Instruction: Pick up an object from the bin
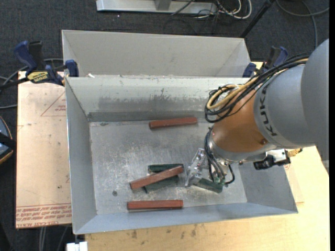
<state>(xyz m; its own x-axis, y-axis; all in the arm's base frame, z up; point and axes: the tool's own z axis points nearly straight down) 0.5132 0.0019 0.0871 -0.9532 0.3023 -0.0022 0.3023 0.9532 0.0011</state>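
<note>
Three reddish-brown bars (172,123) (157,179) (155,205) lie in your bin (78,156), the middle one crossing a dark green bar (159,168), and just right of that pair your gripper (201,177) sits low over a small green block (215,186) near the front wall, open or closed you cannot tell.

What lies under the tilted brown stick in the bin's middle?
A dark green stick lies under the tilted brown stick, showing both behind it and in front of it. The part where they cross is covered.
</note>
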